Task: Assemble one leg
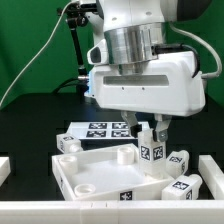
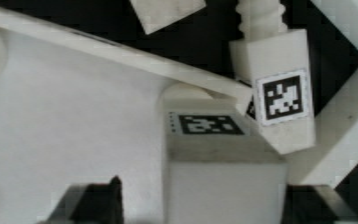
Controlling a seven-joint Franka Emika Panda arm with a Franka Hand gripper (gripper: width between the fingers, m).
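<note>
The short chunky white plastic leg (image 1: 148,152) stands straight up, its long side running up and down and a black-and-white tag facing out. It is at a front corner of the big white square plastic tray (image 1: 70,172), toward the exterior view's right. The gripper (image 1: 152,135) hangs right over it, one finger on each side. I cannot tell if they squeeze it. More white legs (image 1: 182,168) crowd close beside it. The flat white marker board (image 1: 100,128) lies behind.
</note>
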